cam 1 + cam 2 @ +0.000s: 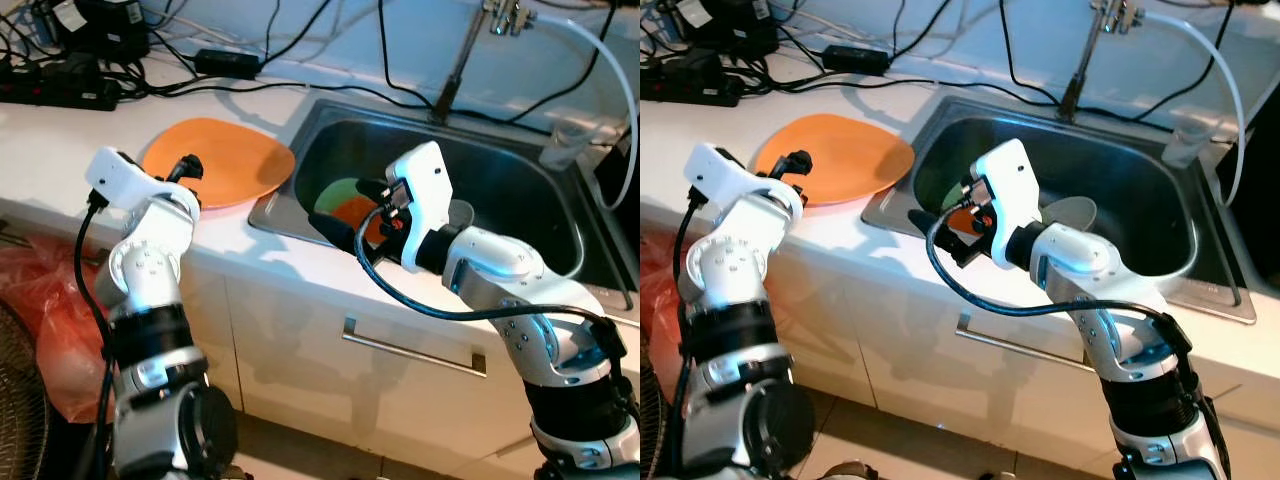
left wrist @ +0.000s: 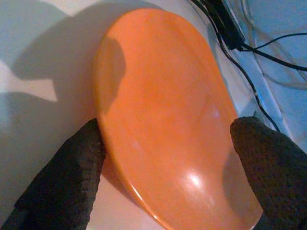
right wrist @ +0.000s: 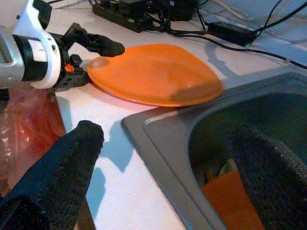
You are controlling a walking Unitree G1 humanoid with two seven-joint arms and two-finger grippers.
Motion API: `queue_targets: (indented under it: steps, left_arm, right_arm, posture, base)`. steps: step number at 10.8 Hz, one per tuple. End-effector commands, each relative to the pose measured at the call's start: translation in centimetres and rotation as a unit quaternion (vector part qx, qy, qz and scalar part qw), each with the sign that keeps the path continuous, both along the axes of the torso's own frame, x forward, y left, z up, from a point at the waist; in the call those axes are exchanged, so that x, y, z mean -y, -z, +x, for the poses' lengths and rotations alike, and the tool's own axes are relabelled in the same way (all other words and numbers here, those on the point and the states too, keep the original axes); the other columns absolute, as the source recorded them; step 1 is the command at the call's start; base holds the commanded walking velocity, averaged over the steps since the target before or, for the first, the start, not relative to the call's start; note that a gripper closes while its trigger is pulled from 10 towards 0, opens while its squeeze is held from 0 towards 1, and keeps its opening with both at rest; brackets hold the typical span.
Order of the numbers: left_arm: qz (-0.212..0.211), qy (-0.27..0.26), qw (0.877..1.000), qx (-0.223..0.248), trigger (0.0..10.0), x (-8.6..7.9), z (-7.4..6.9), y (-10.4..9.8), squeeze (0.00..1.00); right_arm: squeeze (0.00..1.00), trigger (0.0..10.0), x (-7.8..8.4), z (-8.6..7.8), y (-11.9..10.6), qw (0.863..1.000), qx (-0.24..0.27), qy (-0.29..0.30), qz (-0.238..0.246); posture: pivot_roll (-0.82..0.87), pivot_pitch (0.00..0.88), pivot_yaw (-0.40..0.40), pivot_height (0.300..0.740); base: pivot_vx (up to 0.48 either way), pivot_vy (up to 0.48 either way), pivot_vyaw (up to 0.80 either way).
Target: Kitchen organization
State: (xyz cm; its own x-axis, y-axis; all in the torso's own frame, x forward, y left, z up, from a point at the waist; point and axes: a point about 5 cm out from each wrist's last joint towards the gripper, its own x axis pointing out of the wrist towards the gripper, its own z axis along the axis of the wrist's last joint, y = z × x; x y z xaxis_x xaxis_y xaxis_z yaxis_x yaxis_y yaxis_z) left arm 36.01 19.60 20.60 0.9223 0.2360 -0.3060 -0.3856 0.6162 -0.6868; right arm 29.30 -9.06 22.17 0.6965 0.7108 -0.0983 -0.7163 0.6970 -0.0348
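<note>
**Orange plate on counter; both grippers spread**

Orange plate (image 1: 220, 160) lies on white counter (image 1: 60, 160) beside the sink (image 1: 500, 170). Left gripper (image 2: 168, 158) fingers apart, straddling the plate's near rim. Right gripper (image 3: 168, 158) fingers apart, empty, over the sink's front left corner.

Left arm bent at the elbow, forearm raised, wrist angled toward the far side; left gripper (image 1: 186, 167) has its black fingers (image 2: 72, 177) spread apart with nothing clamped between them. Right arm reaches up and leftward across the body from the near right, elbow low, wrist housing tilted upward. Right gripper (image 1: 352, 232) fingers (image 3: 62, 172) likewise spread wide, holding nothing.
</note>
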Motion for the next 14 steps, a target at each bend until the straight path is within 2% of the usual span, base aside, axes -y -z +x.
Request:
queue_targets:
  steps: [1,6,7,10,14]
  left_arm:
    - [-0.016,0.012,0.998,-0.052,10.0,0.5,0.1,2.1,0.0]
    - [-0.025,0.012,0.998,-0.062,10.0,-0.3,1.3,2.9,0.0]
    - [-0.017,0.011,0.999,-0.048,0.0,-0.9,1.6,2.8,0.0]
    - [-0.004,0.007,0.999,-0.045,0.0,-2.0,1.9,2.8,0.0]
    - [-0.012,0.007,0.999,-0.044,0.0,-2.1,2.0,3.1,0.0]
  right_arm:
    - [0.0,10.0,0.4,0.0,-0.4,1.0,0.01,0.014,0.002]
    - [0.0,10.0,0.7,-0.5,-0.2,1.0,0.004,0.024,0.003]
    - [0.0,10.0,0.7,-0.7,-0.1,1.0,0.003,0.025,0.004]
    - [0.0,10.0,0.9,-0.8,0.0,1.0,0.0,0.031,0.005]
    - [0.0,10.0,1.0,-0.8,0.0,0.999,-0.002,0.032,0.004]
  posture:
    - [0.03,0.079,-0.049,0.74]
    - [0.02,0.099,-0.041,0.74]
    - [0.01,0.105,-0.035,0.74]
    - [0.01,0.111,-0.03,0.74]
    - [0.01,0.11,-0.032,0.74]
  base:
    - [0.0,0.0,0.0]
    - [0.0,0.0,0.0]
    - [0.0,0.0,0.0]
    - [0.0,0.0,0.0]
    - [0.0,0.0,0.0]
